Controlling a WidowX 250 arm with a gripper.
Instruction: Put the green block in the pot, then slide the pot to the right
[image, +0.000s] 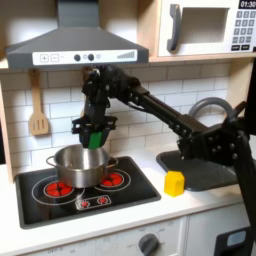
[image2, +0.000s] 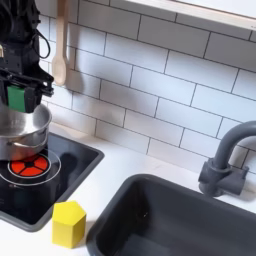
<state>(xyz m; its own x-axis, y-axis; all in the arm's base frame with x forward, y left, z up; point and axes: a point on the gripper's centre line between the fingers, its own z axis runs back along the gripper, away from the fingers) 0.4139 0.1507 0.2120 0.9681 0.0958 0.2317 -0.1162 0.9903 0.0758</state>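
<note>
My claw (image: 95, 135) is clamped around the green block (image: 96, 136), hanging just above the pot (image: 80, 166), which sits on the stovetop (image: 60, 205) in both exterior views. In the first exterior view the block hangs toward the pot's one o'clock rim, so I judge a drop here could clip the rim and bounce out. The pot looks light and could skid or tip when I push it. A yellow block (image: 175, 183) waits at the pot's three o'clock, perhaps in the slide path. I can read 01:30 on the microwave's display; the microwave's (image: 205, 28) keypad is too blurred
</note>
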